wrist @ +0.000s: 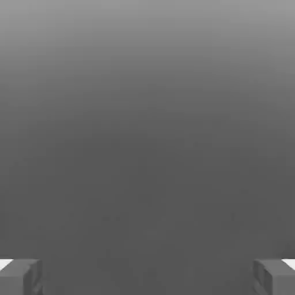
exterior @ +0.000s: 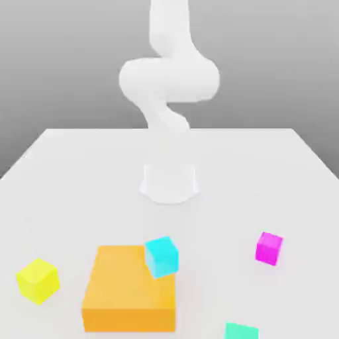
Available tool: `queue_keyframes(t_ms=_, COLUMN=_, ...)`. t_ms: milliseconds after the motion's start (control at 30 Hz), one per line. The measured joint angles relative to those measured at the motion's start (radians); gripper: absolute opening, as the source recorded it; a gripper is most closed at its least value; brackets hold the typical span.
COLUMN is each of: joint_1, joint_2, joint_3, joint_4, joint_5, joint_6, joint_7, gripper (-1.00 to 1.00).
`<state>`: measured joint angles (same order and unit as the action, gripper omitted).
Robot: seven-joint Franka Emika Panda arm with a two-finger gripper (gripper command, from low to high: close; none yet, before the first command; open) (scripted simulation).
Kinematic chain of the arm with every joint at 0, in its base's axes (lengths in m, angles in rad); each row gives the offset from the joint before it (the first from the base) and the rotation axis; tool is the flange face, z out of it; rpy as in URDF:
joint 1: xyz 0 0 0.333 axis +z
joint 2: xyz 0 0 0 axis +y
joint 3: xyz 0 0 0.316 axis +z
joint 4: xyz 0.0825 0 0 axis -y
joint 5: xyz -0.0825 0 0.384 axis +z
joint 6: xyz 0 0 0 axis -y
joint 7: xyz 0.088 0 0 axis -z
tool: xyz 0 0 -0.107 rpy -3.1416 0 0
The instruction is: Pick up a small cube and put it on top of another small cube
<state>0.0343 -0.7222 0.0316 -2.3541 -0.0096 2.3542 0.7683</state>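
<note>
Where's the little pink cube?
In the exterior view, the pink cube sits on the table toward the view's right, with the teal-green cube nearest.

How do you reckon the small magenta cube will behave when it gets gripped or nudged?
The magenta cube looks rigid, with flat faces and crisp edges, so it probably won't squash. Being squat, it would likely slide rather than roll. Its plain faces might be slippery, though that's hard to judge.

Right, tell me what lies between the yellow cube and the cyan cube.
In the exterior view, the orange block lies between the yellow cube and the cyan cube.
</note>
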Motion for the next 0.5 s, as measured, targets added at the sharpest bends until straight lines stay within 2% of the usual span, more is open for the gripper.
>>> queue_keyframes(t_ms=500, joint_1=0.246, joint_2=0.565, joint_3=0.197, joint_4=-0.365, joint_5=-0.047, joint_6=0.385, joint_7=-0.235, gripper=0.00)
